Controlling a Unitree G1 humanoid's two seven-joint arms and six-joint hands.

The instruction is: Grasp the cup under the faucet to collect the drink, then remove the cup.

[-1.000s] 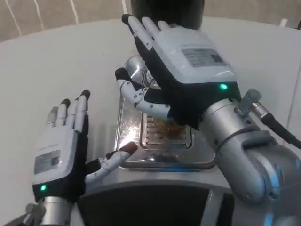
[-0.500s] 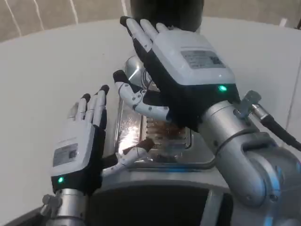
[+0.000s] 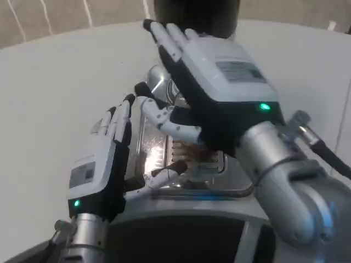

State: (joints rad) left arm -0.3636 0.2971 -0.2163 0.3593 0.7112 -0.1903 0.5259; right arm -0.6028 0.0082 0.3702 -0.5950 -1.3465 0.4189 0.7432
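A drip tray point(image 3: 189, 183) sits on the white table point(image 3: 55, 93) at the front edge of the drink machine point(image 3: 181, 235). The left hand point(image 3: 101, 164) stands just left of the tray, fingers apart, thumb reaching over its rim. The right hand point(image 3: 211, 87) hangs above the tray, covering a metal cup point(image 3: 159, 79) at the tray's far end.

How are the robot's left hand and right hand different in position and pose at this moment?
The left hand sits low, beside the left edge of the metal drip tray, its fingers straight and pointing up; the right hand is higher, stretched over the tray toward the dark machine. The left hand looks smaller in the picture, the right fills much more of it. Both are open, hold nothing and show a green light.
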